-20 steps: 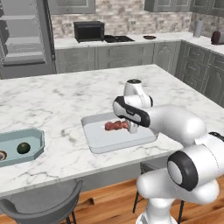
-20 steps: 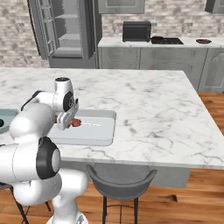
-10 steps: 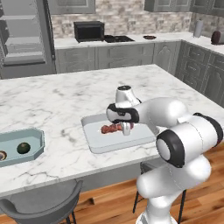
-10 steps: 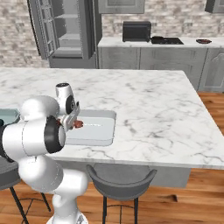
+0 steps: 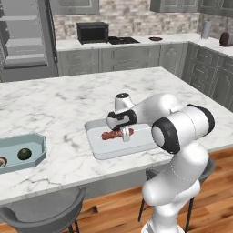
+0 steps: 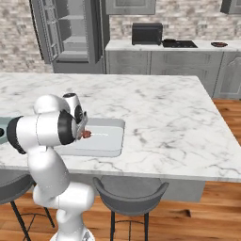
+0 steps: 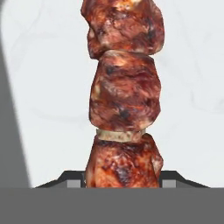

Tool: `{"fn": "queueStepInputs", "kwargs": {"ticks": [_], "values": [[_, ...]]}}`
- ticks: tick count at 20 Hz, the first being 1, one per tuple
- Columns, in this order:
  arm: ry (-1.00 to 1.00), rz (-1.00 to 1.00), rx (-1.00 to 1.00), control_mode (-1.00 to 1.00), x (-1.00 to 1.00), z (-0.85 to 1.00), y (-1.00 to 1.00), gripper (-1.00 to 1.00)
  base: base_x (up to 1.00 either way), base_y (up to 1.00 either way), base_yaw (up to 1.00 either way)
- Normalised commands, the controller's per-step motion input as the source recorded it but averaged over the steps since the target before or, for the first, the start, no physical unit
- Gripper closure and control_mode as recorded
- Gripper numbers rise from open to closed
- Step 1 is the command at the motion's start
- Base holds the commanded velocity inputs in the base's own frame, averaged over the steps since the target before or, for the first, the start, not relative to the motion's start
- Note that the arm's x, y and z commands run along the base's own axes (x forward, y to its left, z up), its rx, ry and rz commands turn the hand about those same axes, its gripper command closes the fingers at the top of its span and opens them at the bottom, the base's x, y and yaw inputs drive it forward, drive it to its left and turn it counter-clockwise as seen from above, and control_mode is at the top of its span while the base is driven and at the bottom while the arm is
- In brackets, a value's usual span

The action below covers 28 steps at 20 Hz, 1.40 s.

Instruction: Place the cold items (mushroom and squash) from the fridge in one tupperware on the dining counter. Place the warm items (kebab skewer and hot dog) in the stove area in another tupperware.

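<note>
Holding: your gripper (image 5: 124,135) has its jaws part-way closed on the near end of the kebab (image 5: 111,135). In the hand view the meat sits right between the tips of the gripper (image 7: 120,177).
Kebab place: low over the white tub (image 5: 98,152) on the counter (image 5: 68,100), inside its rim. You can't tell from these views whether it touches the floor yet.
Key relation: the kebab (image 7: 124,100) runs straight out from the jaws. In the left base view its long axis lies along the tub's length and points toward the tub's left end. The whole stick looks to be over the tub floor, so I judge a straight drop or short descent should land it inside.
Right base check: the kebab (image 6: 86,134) shows at the hand, over the middle of the tub (image 6: 113,141).
Other tub: the teal tub (image 5: 38,145) sits well apart to the left. It holds the dark squash (image 5: 24,154) and, at the picture's edge, what looks like the mushroom (image 5: 1,161).
Step, as I read it: you're setting the first warm item down, and letting go comes next.
Changed: since a second ago the arm has folded, with its elbow swung forward and across. The hand and kebab sit a little lower in the tub, while the grip width and both tubs are unchanged.
Watch: open only once the meat is down, or the stick may roll toward the rim.
</note>
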Motion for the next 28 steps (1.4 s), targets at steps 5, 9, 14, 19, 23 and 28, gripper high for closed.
{"fn": "queueStepInputs", "kwargs": {"ticks": [5, 9, 14, 19, 23, 28], "values": [[0.0, 0.0, 0.0, -1.0, 0.36, -0.33, 0.0, 1.0, 0.0, 0.0, 0.0], [0.0, 0.0, 0.0, -1.0, 0.27, -0.28, 0.0, 1.0, 0.0, 0.0, 0.0], [0.0, 0.0, 0.0, -1.0, 0.26, -0.29, 0.05, -1.0, 0.0, 0.0, 0.0], [0.0, 0.0, 0.0, -1.0, 0.06, -0.18, 0.01, -1.0, 0.0, 0.0, 0.0], [0.0, 0.0, 0.02, -1.0, -0.17, 0.1, 0.0, -1.0, 0.0, 0.0, 0.0], [0.0, -0.02, 0.05, -1.0, -0.44, 0.53, -0.03, -1.0, 0.0, 0.0, 0.0]]}}
